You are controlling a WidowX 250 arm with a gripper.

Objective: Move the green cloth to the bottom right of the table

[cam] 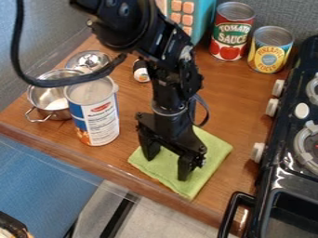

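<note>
The black gripper (166, 167) hangs down over the green cloth (212, 151), its two fingers spread apart and their tips at or just above the fabric. Folded into a flat, roughly square shape, the cloth lies on the wooden table near its front edge, left of the stove. The gripper body hides part of its middle and back. Whether the tips touch the cloth, I cannot tell.
Left of the gripper stand a tall can (96, 114) and a metal pot (53, 100). Two cans (231, 35) (270, 51) are at the back. The black stove (295, 139) borders the right side, its handle (231, 214) jutting out low.
</note>
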